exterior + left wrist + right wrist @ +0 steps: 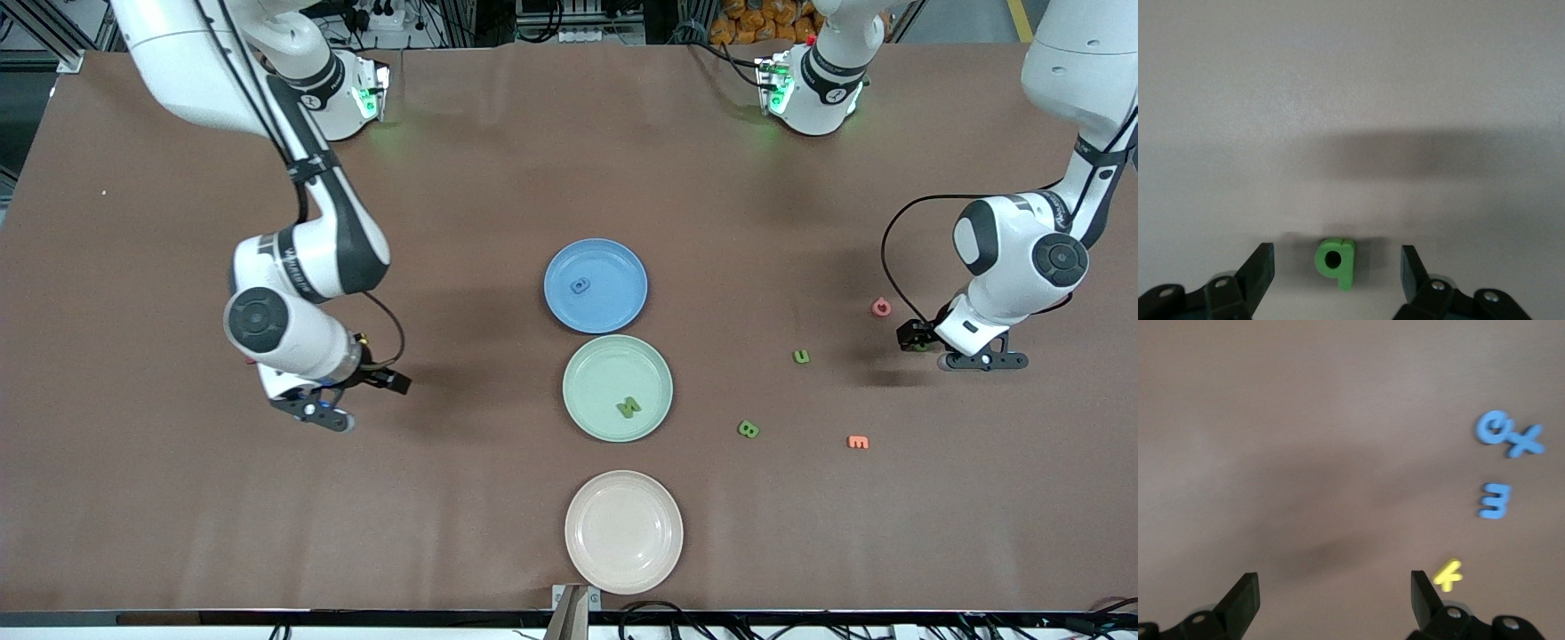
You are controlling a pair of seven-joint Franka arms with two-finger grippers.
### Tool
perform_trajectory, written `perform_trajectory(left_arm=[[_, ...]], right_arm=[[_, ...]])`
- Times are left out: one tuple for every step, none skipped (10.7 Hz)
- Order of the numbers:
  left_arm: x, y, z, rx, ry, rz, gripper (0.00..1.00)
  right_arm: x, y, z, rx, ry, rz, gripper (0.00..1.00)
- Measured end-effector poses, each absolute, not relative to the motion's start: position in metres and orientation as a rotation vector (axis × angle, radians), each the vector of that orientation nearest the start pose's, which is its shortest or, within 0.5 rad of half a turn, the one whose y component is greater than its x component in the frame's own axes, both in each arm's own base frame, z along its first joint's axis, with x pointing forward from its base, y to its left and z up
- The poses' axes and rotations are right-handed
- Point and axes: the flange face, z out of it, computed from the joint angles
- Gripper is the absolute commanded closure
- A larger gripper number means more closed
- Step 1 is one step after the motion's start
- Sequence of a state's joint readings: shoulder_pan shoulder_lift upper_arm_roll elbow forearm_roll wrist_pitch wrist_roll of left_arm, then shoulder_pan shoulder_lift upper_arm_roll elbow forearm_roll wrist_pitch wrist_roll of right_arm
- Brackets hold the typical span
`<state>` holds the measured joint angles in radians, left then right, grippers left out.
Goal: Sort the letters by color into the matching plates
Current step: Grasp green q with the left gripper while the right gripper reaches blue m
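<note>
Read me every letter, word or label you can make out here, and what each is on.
"N": green letter on the mint plate.
"B": green letter, on the table.
"U": green letter, on the table.
"q": green letter between the open left gripper fingers.
"o", "x": blue letters, on the table.
Too small or blurred: blue plate's letter, pink letter, orange letter, yellow letter, right arm's print.

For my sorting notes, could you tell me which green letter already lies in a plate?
The green letter in the mint green plate; the other green letters lie on the bare table.
</note>
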<state>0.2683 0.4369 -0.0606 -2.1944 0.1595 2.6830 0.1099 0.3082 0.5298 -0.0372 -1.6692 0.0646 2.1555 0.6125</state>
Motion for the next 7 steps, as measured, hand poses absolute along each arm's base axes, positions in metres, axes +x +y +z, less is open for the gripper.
perform_trajectory(left_arm=[[0.549, 0.110, 0.187, -3.085, 0.066, -0.053, 0.17], [0.548, 0.111, 0.186, -3.086, 0.071, -0.039, 0.19], [0.548, 0.111, 0.185, -3.086, 0.071, -0.033, 0.20], [0.547, 0.111, 0.185, -3.086, 0.071, -0.030, 0.21], [0.547, 0.112, 0.185, -3.086, 0.071, -0.028, 0.21], [0.547, 0.113, 0.185, -3.087, 0.069, -0.025, 0.21], [0.546, 0.115, 0.184, -3.087, 0.064, -0.021, 0.22]], right_arm=[[0.649, 0.162, 0.294, -3.063, 0.637, 0.094, 0.00], [0.649, 0.139, 0.293, -3.051, 0.691, 0.106, 0.00], [0.649, 0.119, 0.290, -3.040, 0.738, 0.109, 0.00], [0.647, 0.102, 0.283, -3.027, 0.778, 0.097, 0.00], [0.643, 0.088, 0.271, -3.016, 0.810, 0.079, 0.00], [0.636, 0.077, 0.257, -3.010, 0.835, 0.070, 0.00], [0.629, 0.069, 0.245, -3.008, 0.854, 0.079, 0.00]])
